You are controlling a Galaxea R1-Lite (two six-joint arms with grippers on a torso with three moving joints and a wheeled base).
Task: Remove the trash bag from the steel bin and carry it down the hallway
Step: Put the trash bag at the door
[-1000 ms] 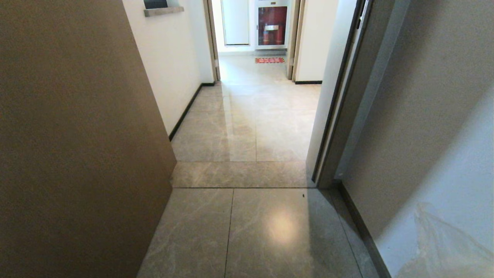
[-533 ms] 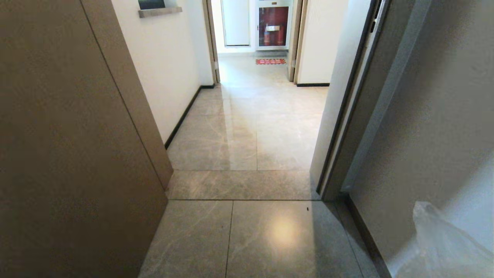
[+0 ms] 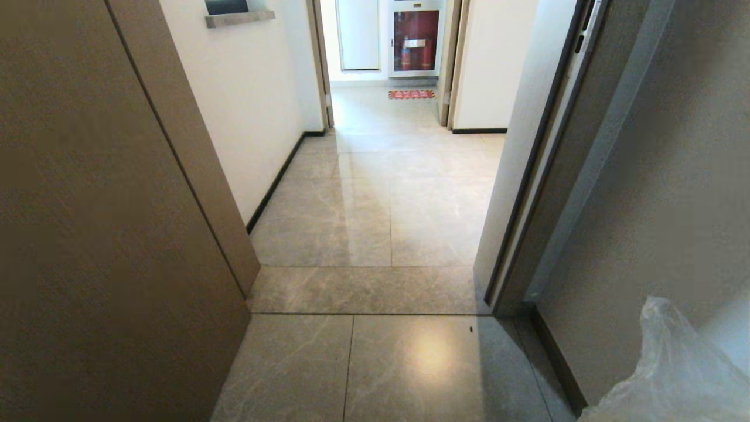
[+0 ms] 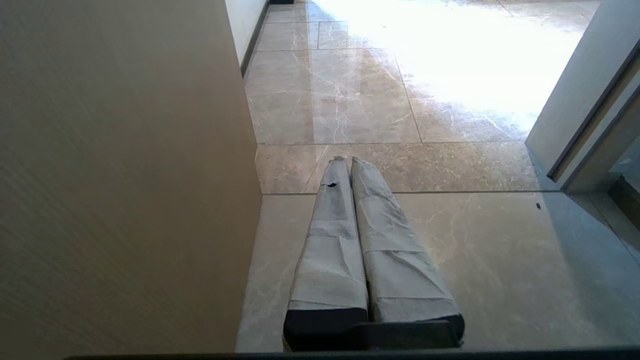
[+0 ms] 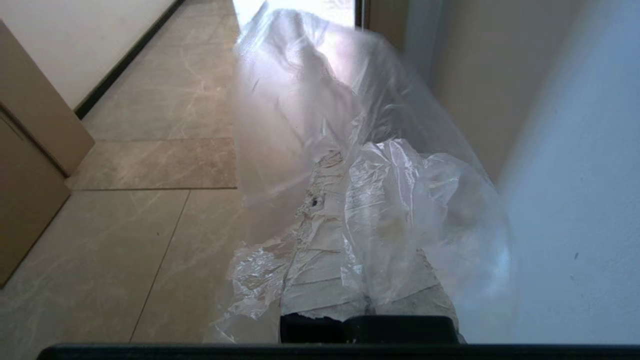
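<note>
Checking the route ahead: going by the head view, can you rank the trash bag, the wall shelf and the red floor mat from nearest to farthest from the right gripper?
1. The trash bag, draped over the shut right gripper, at the robot's right.
2. The wall shelf, high on the left wall, partway down the hallway.
3. The red floor mat, at the far end.

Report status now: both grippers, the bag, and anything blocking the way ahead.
Right gripper shut on the thin clear plastic trash bag. Left gripper shut, empty. Grey tiled hallway ahead; brown door panel close on the left.
</note>
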